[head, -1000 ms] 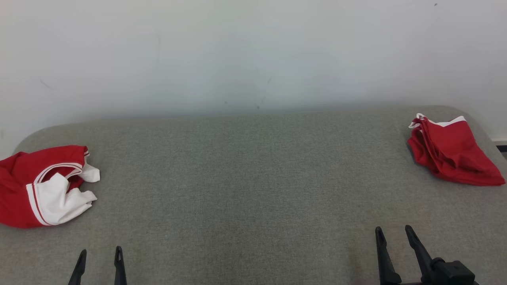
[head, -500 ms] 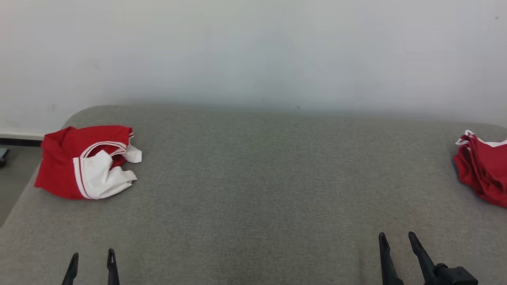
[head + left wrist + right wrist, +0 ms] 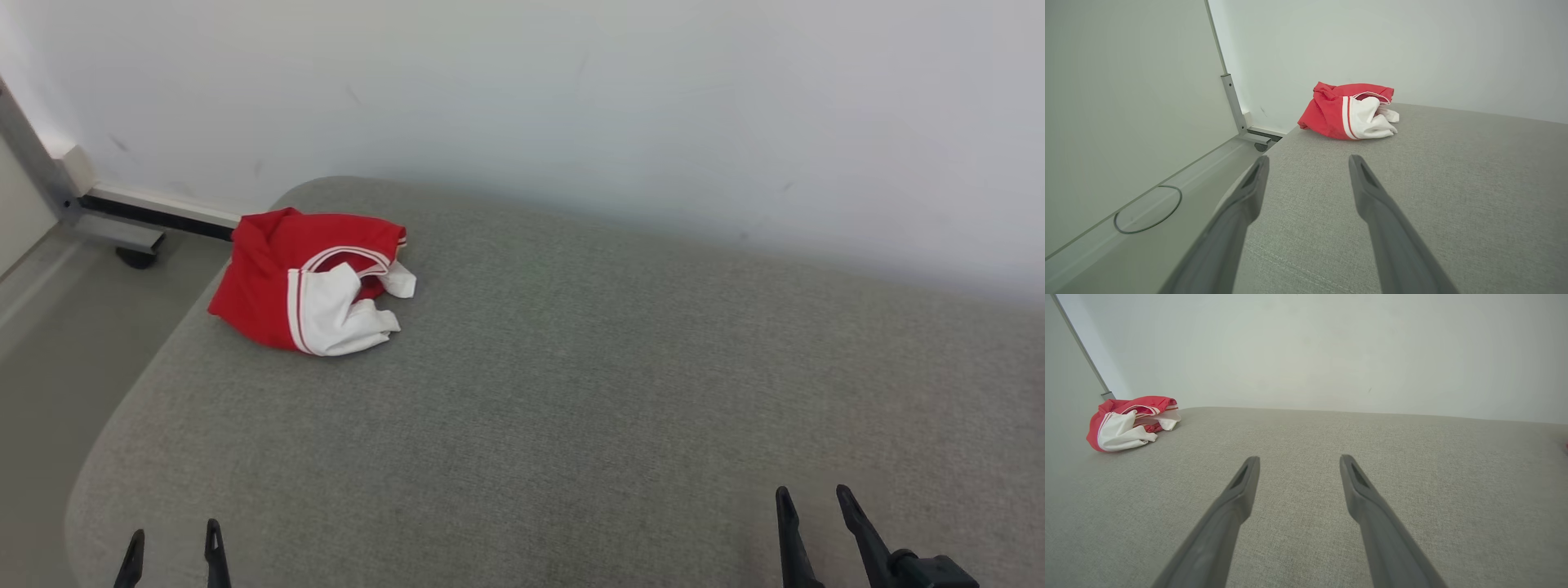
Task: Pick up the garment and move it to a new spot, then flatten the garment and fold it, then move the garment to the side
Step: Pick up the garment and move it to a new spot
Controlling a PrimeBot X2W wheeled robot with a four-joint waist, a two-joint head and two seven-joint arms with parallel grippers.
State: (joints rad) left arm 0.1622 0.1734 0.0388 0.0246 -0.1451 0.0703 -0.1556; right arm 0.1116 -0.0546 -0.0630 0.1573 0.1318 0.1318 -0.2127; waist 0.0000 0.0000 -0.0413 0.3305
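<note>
A crumpled red and white garment [image 3: 314,282] lies near the far left corner of the grey padded table [image 3: 571,392]. The left wrist view has the garment [image 3: 1351,112] straight ahead, beyond the fingertips, and in the right wrist view the garment [image 3: 1128,422] sits far off to the left. My left gripper [image 3: 171,543] stands open at the lower left, well short of the garment, nothing between its fingers. My right gripper [image 3: 811,500] stands open at the lower right, far from the garment and empty.
A pale wall [image 3: 571,98] runs behind the table. Past the table's left edge is the floor [image 3: 49,343], with a metal frame foot [image 3: 122,233] and a panel [image 3: 1126,102] beside it. A round cable loop [image 3: 1147,210] lies on the floor.
The camera has turned left, so the garment now sits nearer the picture's middle and the second red garment on the right has left the picture. Both grippers stay open and empty.
</note>
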